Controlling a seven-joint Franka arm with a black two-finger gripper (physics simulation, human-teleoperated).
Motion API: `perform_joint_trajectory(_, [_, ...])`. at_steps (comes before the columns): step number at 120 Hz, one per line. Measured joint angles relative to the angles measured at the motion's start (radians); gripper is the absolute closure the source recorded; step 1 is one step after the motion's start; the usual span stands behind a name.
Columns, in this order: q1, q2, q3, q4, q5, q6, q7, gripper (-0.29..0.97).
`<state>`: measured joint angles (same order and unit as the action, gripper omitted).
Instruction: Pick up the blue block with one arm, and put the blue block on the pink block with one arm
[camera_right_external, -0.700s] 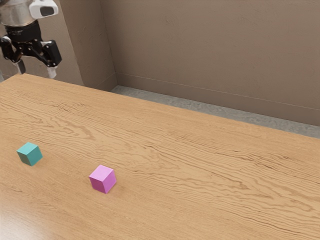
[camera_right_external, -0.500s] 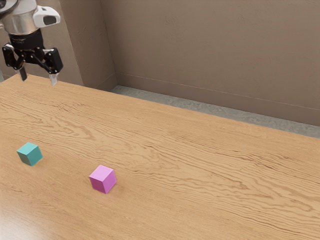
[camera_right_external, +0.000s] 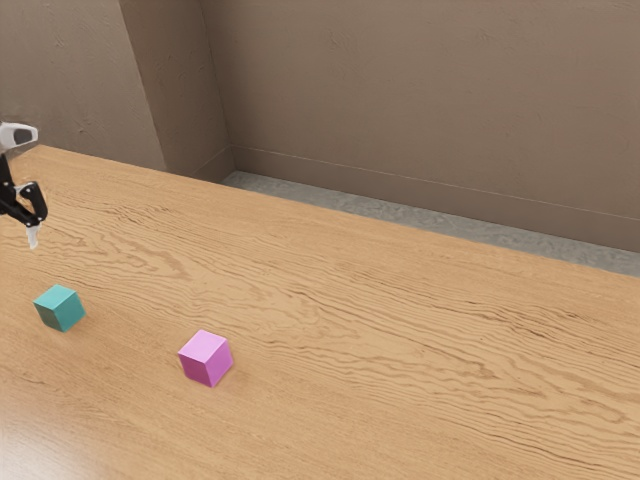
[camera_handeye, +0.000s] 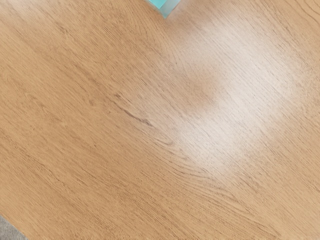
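The blue block (camera_right_external: 59, 307), a teal cube, sits on the wooden table near the exterior view's left edge. A corner of the blue block (camera_handeye: 163, 5) also shows in the wrist view. The pink block (camera_right_external: 206, 357) lies to its right and a little nearer the front, apart from it. My gripper (camera_right_external: 6, 228) hangs at the exterior view's far left edge, above and behind the blue block, partly cut off by the frame. One finger (camera_right_external: 32, 232) shows, held wide from the hand, and the gripper is open with nothing in it.
The wooden table (camera_right_external: 400, 330) stretches wide to the exterior view's right. Its far edge borders a grey floor strip (camera_right_external: 420, 215) in front of a brown wall.
My gripper has come down and moved toward the exterior view's left, from high above the table's back corner to just above the table near the blue block. Both blocks stayed put.
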<state>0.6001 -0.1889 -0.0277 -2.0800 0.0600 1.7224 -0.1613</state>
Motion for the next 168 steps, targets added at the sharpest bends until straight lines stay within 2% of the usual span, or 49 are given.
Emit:
perform_joint_trajectory(27, [0.027, 0.070, 0.021, -0.149, 0.031, 0.349, 0.169, 0.00])
perform_joint_trajectory(40, [0.045, 0.121, 0.026, -0.166, 0.029, 0.455, 0.257, 0.00])
perform_joint_trajectory(56, [0.045, 0.098, 0.028, -0.295, 0.021, 0.591, 0.342, 0.00])
perform_joint_trajectory(76, [0.056, 0.149, 0.029, -0.296, 0.013, 0.710, 0.434, 0.00])
perform_joint_trajectory(107, [0.082, 0.326, 0.029, -0.113, -0.030, 0.785, 0.566, 0.00])
perform_joint_trajectory(130, [0.078, 0.332, 0.029, -0.117, -0.042, 0.801, 0.643, 0.00])
perform_joint_trajectory(168, [0.076, 0.341, 0.030, -0.104, -0.038, 0.704, 0.710, 0.00])
